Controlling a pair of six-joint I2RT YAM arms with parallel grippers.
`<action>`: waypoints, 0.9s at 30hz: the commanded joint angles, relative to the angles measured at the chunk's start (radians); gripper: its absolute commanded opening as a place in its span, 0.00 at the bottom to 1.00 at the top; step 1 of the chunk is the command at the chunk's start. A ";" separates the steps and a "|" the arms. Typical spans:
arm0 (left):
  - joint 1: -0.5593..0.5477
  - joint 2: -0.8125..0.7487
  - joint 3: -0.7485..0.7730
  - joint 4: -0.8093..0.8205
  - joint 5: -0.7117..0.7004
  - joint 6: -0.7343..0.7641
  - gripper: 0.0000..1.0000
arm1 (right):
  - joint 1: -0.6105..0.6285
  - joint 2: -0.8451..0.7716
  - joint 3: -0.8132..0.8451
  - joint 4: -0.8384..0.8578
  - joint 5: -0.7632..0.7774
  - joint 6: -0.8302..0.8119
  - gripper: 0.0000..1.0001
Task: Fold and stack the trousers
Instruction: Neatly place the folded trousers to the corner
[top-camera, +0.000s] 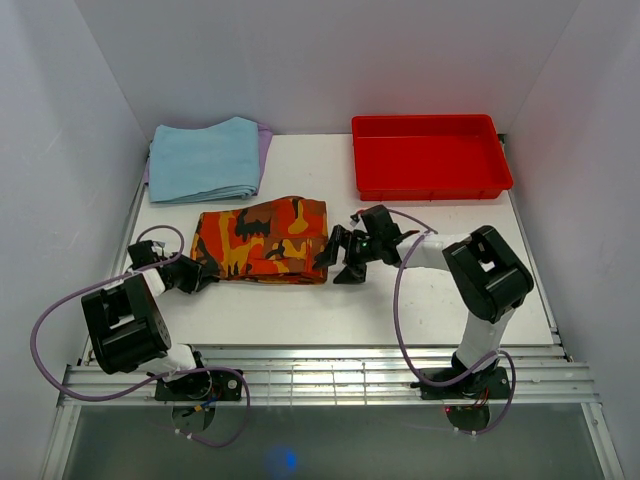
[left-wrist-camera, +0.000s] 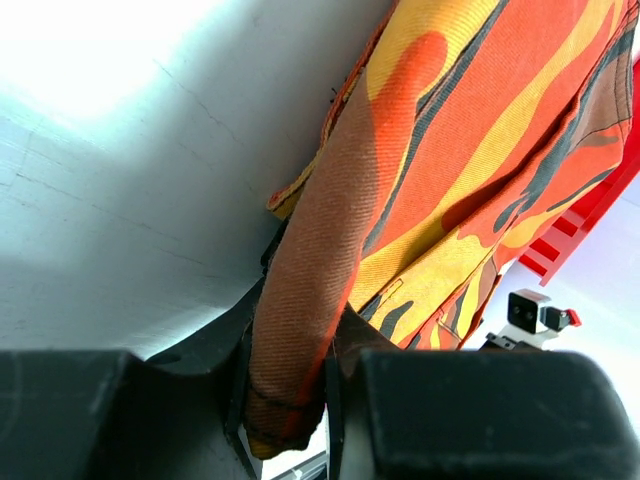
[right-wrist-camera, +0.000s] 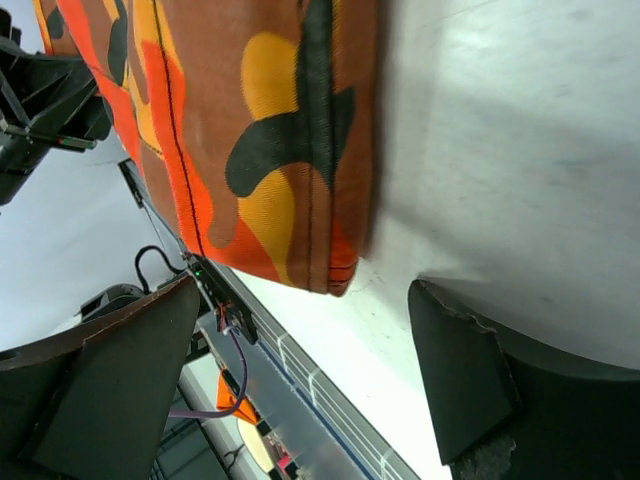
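The camouflage trousers (top-camera: 262, 240) lie folded into a rectangle in the middle of the white table. My left gripper (top-camera: 196, 276) is at their near left corner and is shut on a roll of the cloth; in the left wrist view the orange fabric (left-wrist-camera: 460, 150) is pinched between the black jaws of the left gripper (left-wrist-camera: 290, 400). My right gripper (top-camera: 338, 256) is open just beside the trousers' right edge. In the right wrist view the cloth's corner (right-wrist-camera: 250, 120) lies on the table ahead of the right gripper's (right-wrist-camera: 310, 340) spread fingers (right-wrist-camera: 460, 370), not between them.
A folded light blue cloth (top-camera: 205, 160) lies at the back left. A red plastic tray (top-camera: 430, 155) stands at the back right and shows in the left wrist view (left-wrist-camera: 570, 230). White walls close in the sides and back. Metal rails (top-camera: 330, 375) run along the table's near edge.
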 joint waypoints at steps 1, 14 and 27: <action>0.002 -0.026 -0.032 -0.003 -0.026 -0.009 0.00 | 0.051 0.020 -0.044 0.069 0.058 0.048 0.92; 0.002 -0.016 -0.042 -0.002 -0.033 -0.016 0.00 | 0.063 0.132 0.052 0.084 0.096 0.000 0.74; -0.038 -0.131 0.099 -0.111 -0.099 0.206 0.00 | 0.073 -0.018 0.103 0.052 0.121 -0.185 0.08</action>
